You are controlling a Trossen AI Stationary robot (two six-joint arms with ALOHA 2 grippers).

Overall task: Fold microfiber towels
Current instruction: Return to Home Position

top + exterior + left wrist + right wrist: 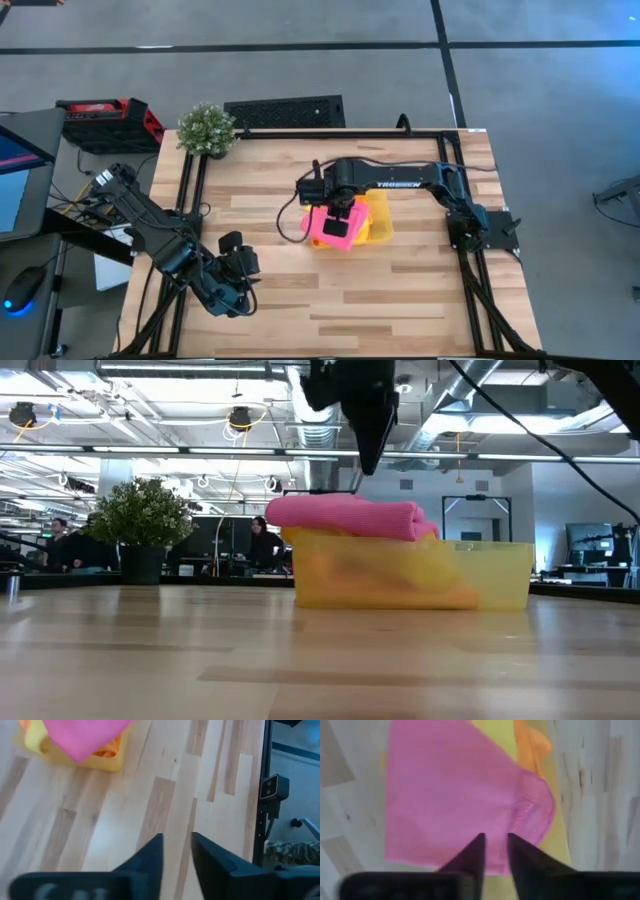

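Observation:
A folded hot pink towel (pixel 330 228) (pixel 350 515) (pixel 450 795) lies on top of the pile in the translucent yellow tray (pixel 381 228) (pixel 500 575) at the table's middle. Under it, orange towel (pixel 530 745) and yellow towel (pixel 495 732) show at the edges. My right gripper (pixel 338 212) (pixel 368 465) (pixel 495 837) points down just above the pink towel, clear of it, fingers slightly apart with nothing between them. My left gripper (pixel 240 264) (pixel 177 840) hovers over bare wood near the table's front left, fingers slightly apart and holding nothing.
A potted plant (pixel 207 128) (pixel 143 520) stands at the far left corner, and a black grille (pixel 285 110) lies beyond the far edge. Black frame rails (pixel 190 200) run along the table's sides. Bare wood (pixel 350 300) stretches along the near side. People sit in the room behind.

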